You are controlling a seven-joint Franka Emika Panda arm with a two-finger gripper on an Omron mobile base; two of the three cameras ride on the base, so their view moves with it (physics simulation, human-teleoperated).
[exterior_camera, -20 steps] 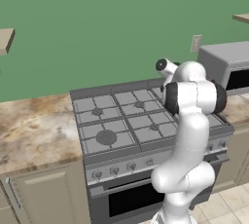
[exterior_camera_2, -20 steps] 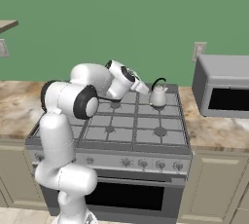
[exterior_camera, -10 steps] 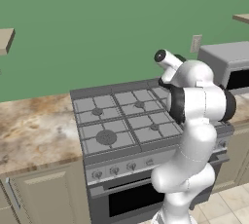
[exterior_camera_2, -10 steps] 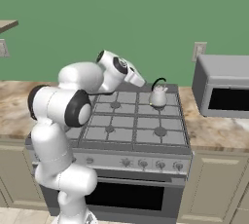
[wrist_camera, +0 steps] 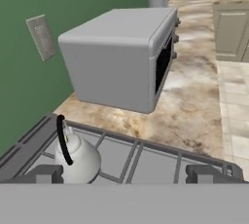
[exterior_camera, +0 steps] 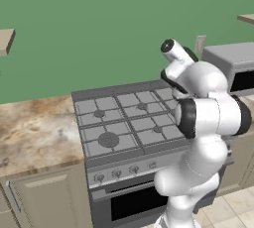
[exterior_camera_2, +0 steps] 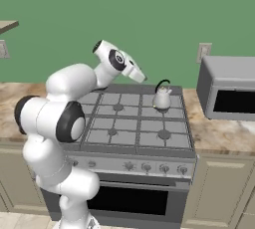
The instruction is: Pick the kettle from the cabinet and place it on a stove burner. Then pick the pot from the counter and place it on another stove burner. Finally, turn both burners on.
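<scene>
The small silver kettle [exterior_camera_2: 162,98] with its black arched handle stands upright on the range's back right burner grate [exterior_camera_2: 172,113]. My gripper [exterior_camera_2: 140,77] hangs above and to the left of it, apart from it. In the hand view the kettle [wrist_camera: 77,158] sits low at the left, just beside the left fingertip [wrist_camera: 48,173]. The gripper [wrist_camera: 129,174] is open, with nothing between its fingers. My arm [exterior_camera: 208,108] hides the kettle in the left base view. The other stove burners [exterior_camera: 108,139] are bare. The pot is out of view.
A grey microwave [exterior_camera_2: 229,93] stands on the marbled counter [exterior_camera_2: 219,136] right of the range, close to the kettle. Burner knobs [exterior_camera_2: 130,165] line the range front. More counter [exterior_camera: 34,130] lies left of the range. A beige shelf board [exterior_camera_2: 7,25] hangs at upper left.
The hand has risen and drawn back to the left, away from the kettle. The kettle has stayed on its burner. The jaws have stayed open.
</scene>
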